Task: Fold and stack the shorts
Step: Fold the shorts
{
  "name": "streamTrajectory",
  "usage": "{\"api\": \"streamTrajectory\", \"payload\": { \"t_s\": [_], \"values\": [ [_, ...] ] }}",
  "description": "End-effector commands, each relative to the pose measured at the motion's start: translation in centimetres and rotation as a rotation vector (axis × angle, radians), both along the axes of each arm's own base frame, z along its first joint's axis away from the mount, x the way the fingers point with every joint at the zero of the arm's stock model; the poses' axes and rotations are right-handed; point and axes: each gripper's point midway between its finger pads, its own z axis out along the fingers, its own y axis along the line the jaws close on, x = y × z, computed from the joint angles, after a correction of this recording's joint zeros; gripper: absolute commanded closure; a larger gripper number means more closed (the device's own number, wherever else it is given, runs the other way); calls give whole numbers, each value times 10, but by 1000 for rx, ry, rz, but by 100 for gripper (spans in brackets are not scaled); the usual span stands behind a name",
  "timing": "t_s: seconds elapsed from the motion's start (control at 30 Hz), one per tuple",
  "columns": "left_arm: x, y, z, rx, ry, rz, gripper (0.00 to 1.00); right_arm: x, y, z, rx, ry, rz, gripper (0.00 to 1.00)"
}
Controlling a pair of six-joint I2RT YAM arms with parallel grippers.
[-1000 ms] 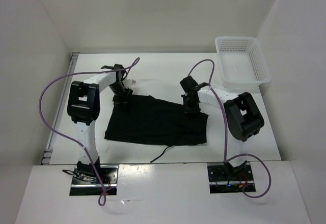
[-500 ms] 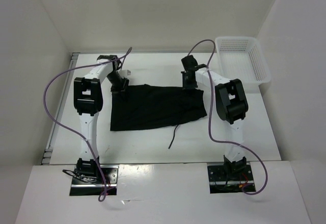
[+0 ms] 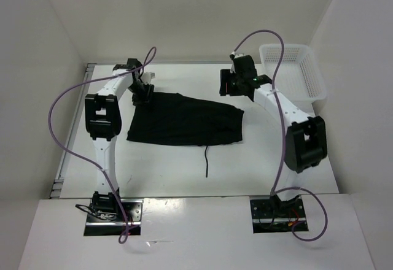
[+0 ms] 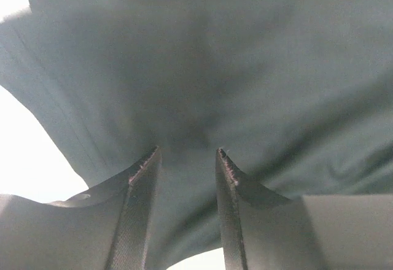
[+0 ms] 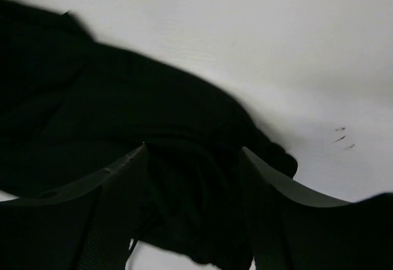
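1. Black shorts (image 3: pixel 184 121) lie flat mid-table, with the long axis running 9 to 3 o'clock. The drawstring (image 3: pixel 205 159) trails toward 6 o'clock.
2. Left gripper (image 3: pixel 145 92) is at the shorts' 10 o'clock corner with its fingers slightly apart. It is not gripping.
3. Right gripper (image 3: pixel 230 88), clamped a second ago, now gapes, lifted clear toward 1 o'clock.
4. The shorts have slid toward 12 o'clock.

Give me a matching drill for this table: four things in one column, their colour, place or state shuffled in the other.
Things:
1. shorts
2. basket
3. drawstring cord
4. right claw

Descriptions:
a. white mesh, far right corner of the table
b. open, just beyond the far edge of the fabric
c. black, spread out mid-table
d. thin line running toward the near edge

Pairs: 1-c, 2-a, 3-d, 4-b
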Motion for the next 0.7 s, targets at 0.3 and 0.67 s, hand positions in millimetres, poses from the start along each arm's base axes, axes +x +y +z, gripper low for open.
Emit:
{"api": "streamTrajectory", "payload": {
  "t_s": [0.3, 0.67],
  "values": [
    [-87, -5, 39, -35, 60, -36, 51, -93, 29, -36, -160, 73, 218, 19],
    [-139, 4, -3, 6, 201, -29, 51, -109, 13, -67, -290, 140, 288, 39]
  ]
}}
